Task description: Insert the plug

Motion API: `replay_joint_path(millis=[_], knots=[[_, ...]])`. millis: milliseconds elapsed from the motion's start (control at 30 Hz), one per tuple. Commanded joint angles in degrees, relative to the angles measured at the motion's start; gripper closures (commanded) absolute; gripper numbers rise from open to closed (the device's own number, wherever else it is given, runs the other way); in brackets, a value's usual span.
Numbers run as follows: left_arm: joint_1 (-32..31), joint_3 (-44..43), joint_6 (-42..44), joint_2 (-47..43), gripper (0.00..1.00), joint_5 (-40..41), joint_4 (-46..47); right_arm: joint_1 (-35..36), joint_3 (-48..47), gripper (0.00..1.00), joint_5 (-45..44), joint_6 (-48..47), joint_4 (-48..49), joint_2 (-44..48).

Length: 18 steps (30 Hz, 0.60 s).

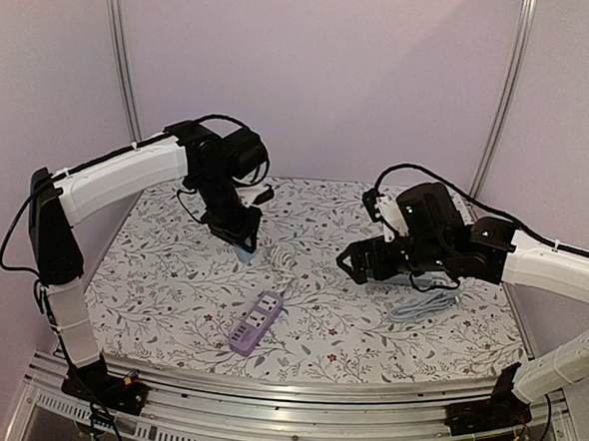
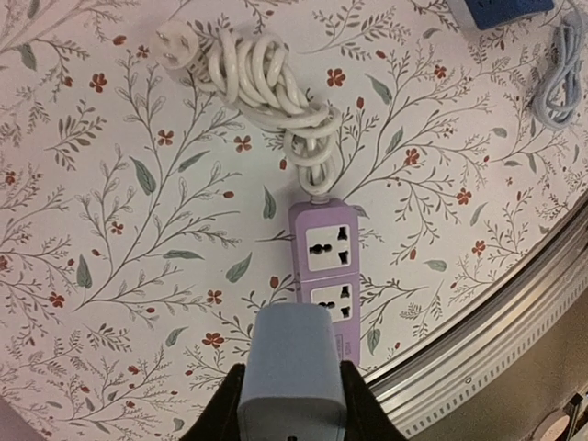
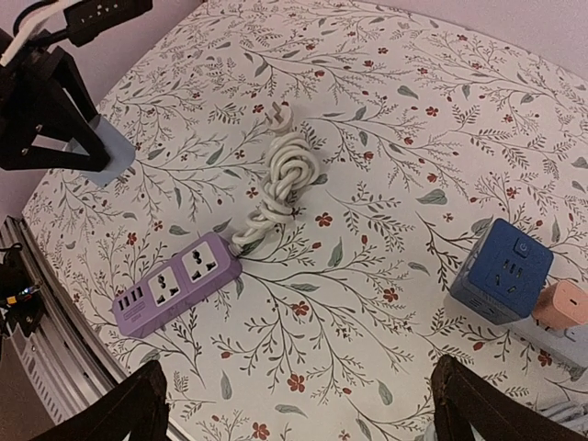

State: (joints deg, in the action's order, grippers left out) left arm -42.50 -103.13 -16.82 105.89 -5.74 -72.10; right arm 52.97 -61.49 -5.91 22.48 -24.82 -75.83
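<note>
Left gripper (image 2: 292,415) pinches a blue-grey plug (image 2: 292,363) — purple power strip (image 2: 323,262) at its 12 o'clock; right gripper (image 3: 308,406) spread wide.

1. At bottom centre, left claw (image 2: 292,409) closed on a pale blue plug block (image 2: 292,358), dark fingers (image 2: 220,418) on both its sides.
2. Just beyond it, purple power strip (image 2: 322,262) flat on the floral tabletop (image 2: 138,276), two sockets facing up.
3. From the strip's far end, white cord (image 2: 262,78) in a knotted bundle, white plug (image 2: 175,41) at upper left.
4. At top right, part of a blue cube (image 2: 501,9), pale cable (image 2: 559,78) near it.
5. At lower right, metal rail (image 2: 487,340) along the tabletop border.
</note>
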Motion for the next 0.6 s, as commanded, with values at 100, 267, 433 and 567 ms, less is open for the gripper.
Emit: replay_joint_path(millis=[100,267,433,567], knots=[[-1.1,0.6,5.3,2.0,1.00,-0.7,0.6,0.2,-1.8,0.01,-3.7,1.4,-1.7,0.8],[-2.3,2.7,8.5,3.8,1.00,-2.5,2.3,0.1,-2.4,0.01,-3.5,1.5,-2.1,0.0],[-2.9,3.9,8.1,6.2,1.00,-2.4,4.0,0.1,-2.6,0.01,-3.9,1.7,-2.7,-0.2],[-3.9,4.8,6.4,7.5,1.00,-2.4,6.8,0.2,-2.5,0.01,-4.6,2.2,-2.9,0.0]])
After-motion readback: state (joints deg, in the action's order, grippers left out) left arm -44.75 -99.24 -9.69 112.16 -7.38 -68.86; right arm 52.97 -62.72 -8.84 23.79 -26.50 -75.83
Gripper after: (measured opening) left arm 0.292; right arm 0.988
